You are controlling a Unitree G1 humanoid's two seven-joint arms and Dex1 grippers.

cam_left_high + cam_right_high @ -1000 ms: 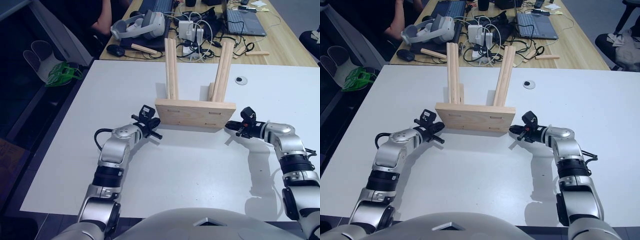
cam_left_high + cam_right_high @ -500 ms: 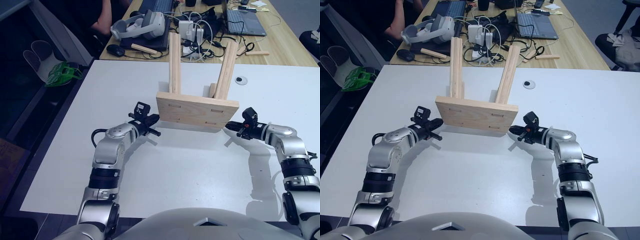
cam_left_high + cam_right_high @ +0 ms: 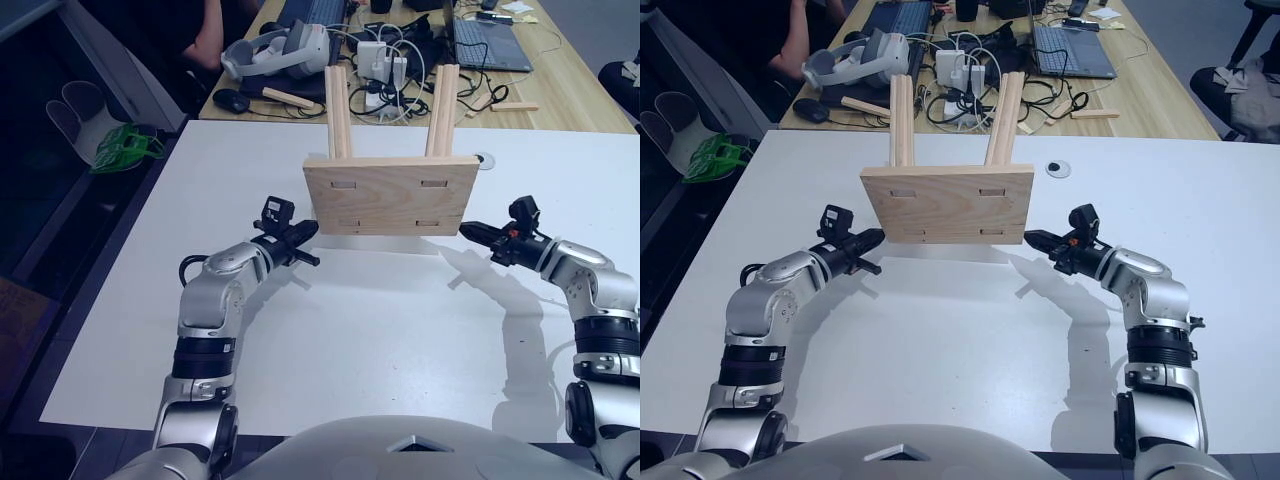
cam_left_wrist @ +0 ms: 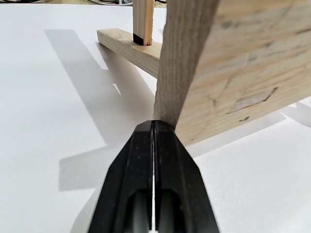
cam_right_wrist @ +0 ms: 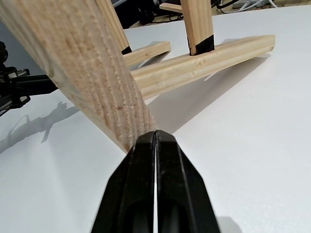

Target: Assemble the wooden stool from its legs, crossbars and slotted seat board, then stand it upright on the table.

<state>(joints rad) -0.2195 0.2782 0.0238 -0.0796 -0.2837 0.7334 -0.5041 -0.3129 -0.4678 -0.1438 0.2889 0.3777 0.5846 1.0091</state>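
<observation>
The two head views look forward and down from the near side of the table (image 3: pixel 330 350). They see the slotted face of the seat board (image 3: pixel 392 196) from moderate range and share one scene, slightly offset sideways. The left wrist view looks low along the left gripper (image 4: pixel 153 125), very close to the seat board's left edge. The right wrist view, just behind the right gripper (image 5: pixel 155 135), faces its right edge, with the left gripper beyond.

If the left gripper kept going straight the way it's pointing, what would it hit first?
The seat board. The left gripper is shut, and its tip points at the board's lower side edge. It looks to be touching that edge, so there is hardly any free travel.
</observation>
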